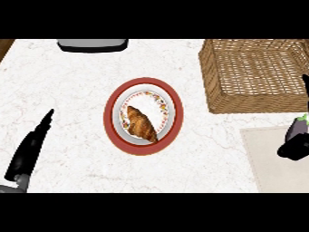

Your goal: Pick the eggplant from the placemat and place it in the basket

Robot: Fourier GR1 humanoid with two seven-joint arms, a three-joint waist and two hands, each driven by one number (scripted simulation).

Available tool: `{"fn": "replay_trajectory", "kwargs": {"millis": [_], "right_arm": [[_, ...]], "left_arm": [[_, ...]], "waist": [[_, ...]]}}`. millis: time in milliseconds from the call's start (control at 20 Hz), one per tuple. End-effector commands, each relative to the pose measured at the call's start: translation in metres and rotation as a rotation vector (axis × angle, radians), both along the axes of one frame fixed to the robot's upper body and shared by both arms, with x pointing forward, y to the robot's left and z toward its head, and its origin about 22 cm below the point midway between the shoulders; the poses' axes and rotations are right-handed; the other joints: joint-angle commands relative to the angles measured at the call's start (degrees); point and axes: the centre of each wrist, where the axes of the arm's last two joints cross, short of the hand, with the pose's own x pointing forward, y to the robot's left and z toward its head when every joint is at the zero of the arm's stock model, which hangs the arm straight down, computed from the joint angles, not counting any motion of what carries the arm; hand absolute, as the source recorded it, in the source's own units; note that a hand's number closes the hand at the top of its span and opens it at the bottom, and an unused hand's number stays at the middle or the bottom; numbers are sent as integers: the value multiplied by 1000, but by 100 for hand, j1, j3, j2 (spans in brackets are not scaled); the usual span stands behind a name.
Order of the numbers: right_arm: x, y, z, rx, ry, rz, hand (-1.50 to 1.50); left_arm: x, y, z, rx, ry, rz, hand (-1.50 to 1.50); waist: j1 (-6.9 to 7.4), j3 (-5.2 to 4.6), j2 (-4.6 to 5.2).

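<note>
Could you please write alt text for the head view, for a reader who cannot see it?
The right hand curls round the eggplant above the placemat, near the wicker basket. A croissant lies on a red-rimmed plate; the left hand rests open.

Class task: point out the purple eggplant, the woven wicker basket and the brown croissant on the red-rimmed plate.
Purple eggplant [297,127], head view: its body beside the right robot hand.
Woven wicker basket [214,77], head view: its left wall.
Brown croissant [141,123], head view: its middle.
</note>
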Motion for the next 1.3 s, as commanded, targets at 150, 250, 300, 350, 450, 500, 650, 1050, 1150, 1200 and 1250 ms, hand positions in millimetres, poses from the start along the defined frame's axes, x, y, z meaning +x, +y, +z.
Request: {"fn": "replay_trajectory", "kwargs": {"millis": [150, 250, 300, 350, 450, 500, 650, 1050, 1150, 1200, 1250], "right_arm": [[13, -10, -25, -35, 32, -177, -150], [1, -15, -20, -38, 31, -179, -150], [-11, -10, -16, -39, 20, -155, -150], [15, -12, -18, -51, 22, -149, -150], [13, -9, -9, -37, 9, -169, -150], [8, -14, -30, -36, 27, -162, -150], [2, -15, -25, -49, 46, -145, -150], [11, -28, -51, -37, 53, -159, -150], [4, -19, -50, -25, 72, -170, -150], [21, -18, -63, -29, 77, -164, -150], [15, -31, -57, -26, 88, -169, -150]], "left_arm": [[12, -2, 1, 4, -9, -5, 0], [-12, 1, 5, 14, -14, -23, 0], [0, -6, -14, -3, -16, -8, 0], [14, -6, -7, 6, -9, 2, 0], [4, -11, 10, 8, -7, -20, 0], [-7, 5, -3, 0, -3, -10, 0], [-5, -1, -11, 0, -15, -12, 0], [9, -5, 0, 20, -11, 9, 0], [1, 5, -22, 16, 3, -2, 0], [9, -5, -2, 20, -11, -9, 0], [9, -7, -20, 9, -12, -6, 0]], "waist": [[62, 2, 32], [76, 4, 12], [20, 0, 18], [55, 1, 31], [78, 3, 19], [68, 3, 21], [49, 2, 19], [45, 4, 22], [28, 1, 24], [59, 3, 26], [35, 2, 26]]}}
